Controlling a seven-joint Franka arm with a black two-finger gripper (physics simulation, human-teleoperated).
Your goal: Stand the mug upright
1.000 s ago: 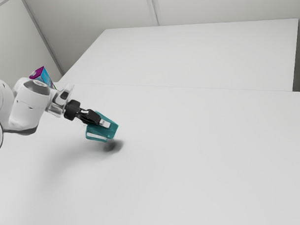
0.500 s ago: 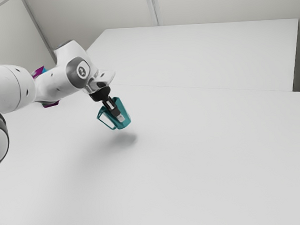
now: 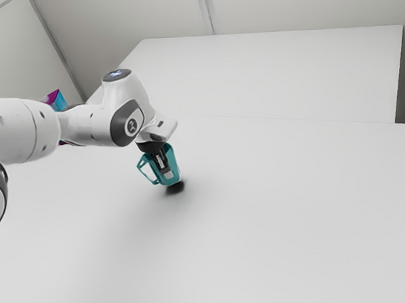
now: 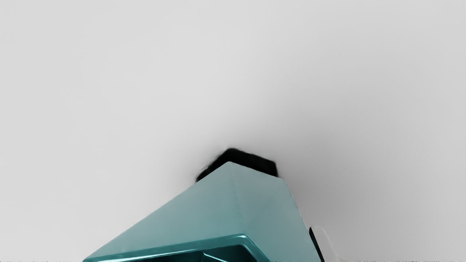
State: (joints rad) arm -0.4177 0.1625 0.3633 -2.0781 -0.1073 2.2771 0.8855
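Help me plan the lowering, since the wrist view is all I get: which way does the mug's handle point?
Observer: In the exterior view, the handle of the mug sticks out toward that view's left.
Operator: Is the mug quite straight up and down there?
Observer: No, it is tilted a little, its top leaning toward the exterior view's left.
Operator: What else is near the arm?
Observer: A purple-and-blue box sits beyond the arm, which partly hides it.
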